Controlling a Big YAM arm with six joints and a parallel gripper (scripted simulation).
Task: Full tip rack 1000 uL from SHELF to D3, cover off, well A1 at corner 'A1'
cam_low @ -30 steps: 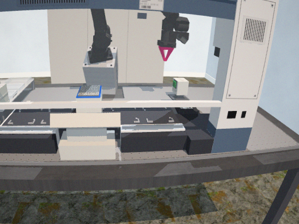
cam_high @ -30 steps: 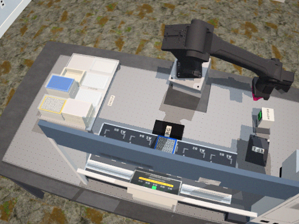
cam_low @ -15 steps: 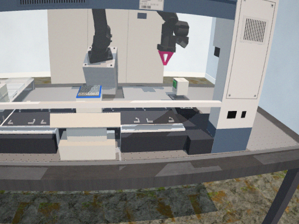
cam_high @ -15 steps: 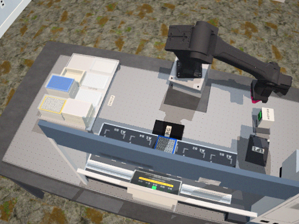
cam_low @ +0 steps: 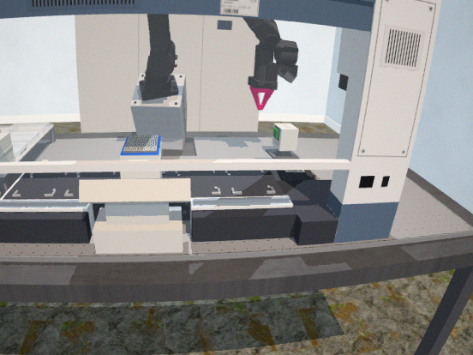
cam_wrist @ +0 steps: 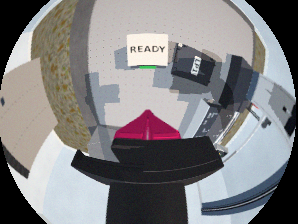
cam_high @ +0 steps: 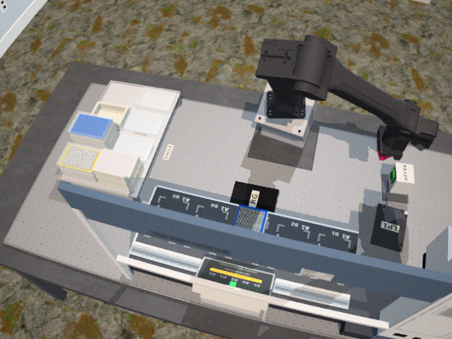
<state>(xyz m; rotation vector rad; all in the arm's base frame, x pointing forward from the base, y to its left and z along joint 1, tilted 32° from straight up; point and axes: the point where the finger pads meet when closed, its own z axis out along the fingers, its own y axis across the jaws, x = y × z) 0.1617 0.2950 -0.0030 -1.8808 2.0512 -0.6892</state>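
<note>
A blue-framed tip rack (cam_high: 250,218) full of pale tips stands with its cover off in the middle deck position; it also shows in the exterior view (cam_low: 141,144). My gripper (cam_high: 385,155) has pink fingers pressed together, shut and empty. It hangs above and a little behind the READY key (cam_high: 400,177), a white box with a green face. The exterior view shows the fingertips (cam_low: 260,105) well above the key (cam_low: 284,136). In the wrist view the shut fingers (cam_wrist: 147,128) point toward the READY label (cam_wrist: 147,50).
The SHELF (cam_high: 119,131) at the left holds a blue rack (cam_high: 91,126), a yellow-framed rack (cam_high: 79,158), white covers and lidded plates. The black RG nest (cam_high: 254,196) stands behind the deck. A dark block (cam_high: 388,226) sits near the key. A blue beam (cam_high: 262,246) crosses the front.
</note>
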